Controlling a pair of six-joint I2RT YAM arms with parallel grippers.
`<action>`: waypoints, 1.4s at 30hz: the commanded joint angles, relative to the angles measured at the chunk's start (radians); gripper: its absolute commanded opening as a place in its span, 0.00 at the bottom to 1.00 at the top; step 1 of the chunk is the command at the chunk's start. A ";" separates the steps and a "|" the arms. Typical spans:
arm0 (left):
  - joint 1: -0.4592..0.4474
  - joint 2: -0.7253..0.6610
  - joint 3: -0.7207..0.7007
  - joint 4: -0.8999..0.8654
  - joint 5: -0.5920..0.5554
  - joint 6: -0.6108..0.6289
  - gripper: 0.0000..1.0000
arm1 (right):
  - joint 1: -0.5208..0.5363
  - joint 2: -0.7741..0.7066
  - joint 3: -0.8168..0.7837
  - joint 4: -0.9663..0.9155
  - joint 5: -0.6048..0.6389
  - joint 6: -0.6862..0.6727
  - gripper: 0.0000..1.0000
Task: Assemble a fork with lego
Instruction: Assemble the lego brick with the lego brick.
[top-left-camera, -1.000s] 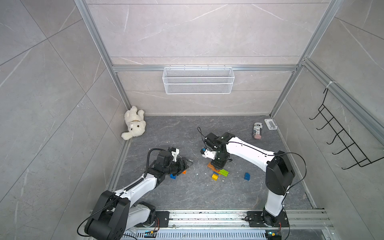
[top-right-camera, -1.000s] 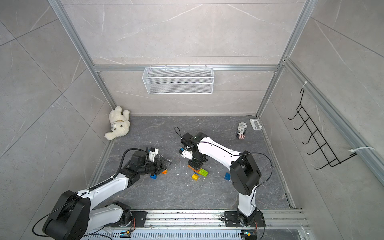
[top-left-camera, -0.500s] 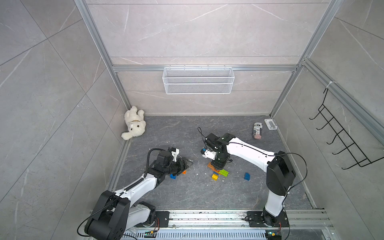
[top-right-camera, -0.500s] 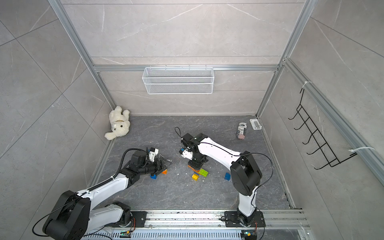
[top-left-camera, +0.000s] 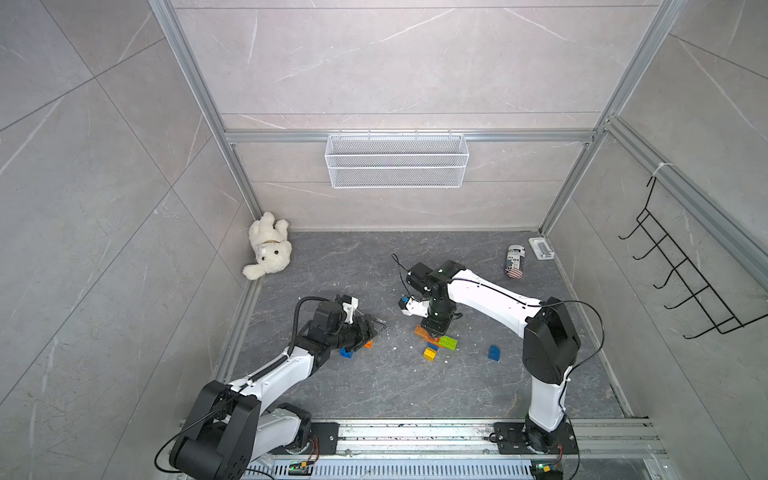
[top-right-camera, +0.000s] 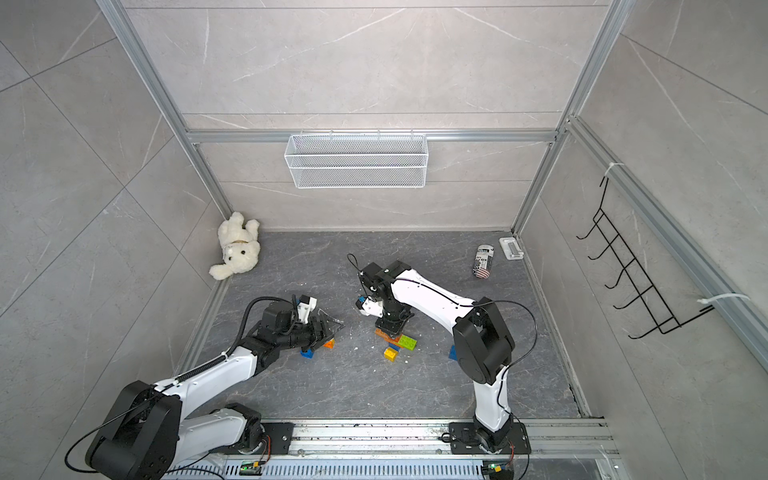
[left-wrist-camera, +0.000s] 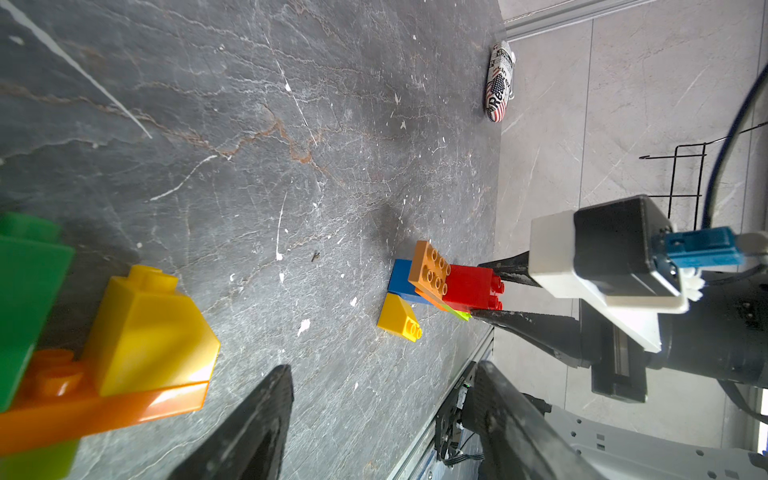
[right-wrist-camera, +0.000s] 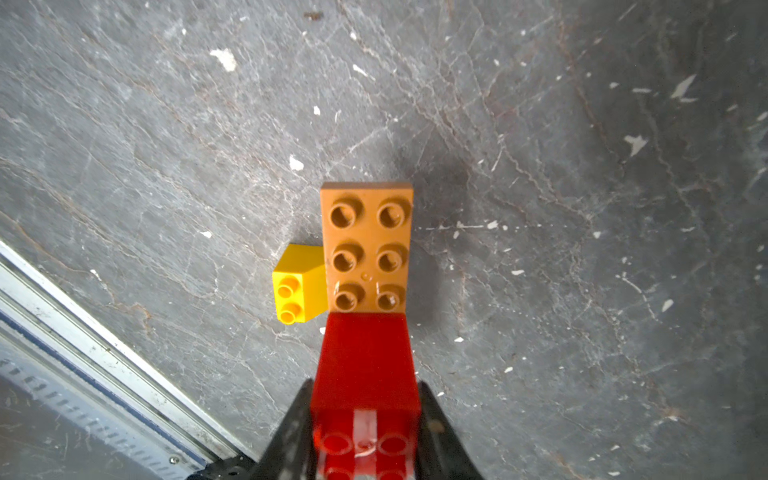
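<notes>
- The right arm has shifted slightly over the last second. The right gripper (right-wrist-camera: 365, 388) stays clamped narrow on the red brick (right-wrist-camera: 365, 357), low over the pile. I'd judge it is carrying the brick, not pressing it home.
- The orange plate (right-wrist-camera: 366, 245) lies straight ahead of its fingertips, touching the red brick's end. A yellow slope (right-wrist-camera: 299, 286) sits just beside the plate.
- The left gripper (left-wrist-camera: 382, 374) hasn't stirred. Its jaws stand apart with nothing between them, and a green, yellow and orange cluster (left-wrist-camera: 149, 328) lies just beside one finger.
- The left wrist view shows a blue brick (left-wrist-camera: 401, 278) under the plate, hidden from the right wrist view.
- Only a top view shows the lime brick (top-left-camera: 448, 342) beside the right gripper and a stray brick (top-left-camera: 493, 352) well apart from it.
</notes>
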 joint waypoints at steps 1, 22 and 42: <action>0.006 0.000 0.004 -0.001 0.000 0.001 0.72 | -0.008 0.065 0.025 0.004 0.012 -0.078 0.26; 0.012 -0.017 -0.003 -0.015 -0.007 -0.008 0.72 | -0.005 0.001 0.048 0.042 -0.055 -0.127 0.26; 0.013 -0.020 -0.007 -0.024 -0.005 0.012 0.73 | 0.004 -0.007 0.050 0.048 -0.098 -0.087 0.52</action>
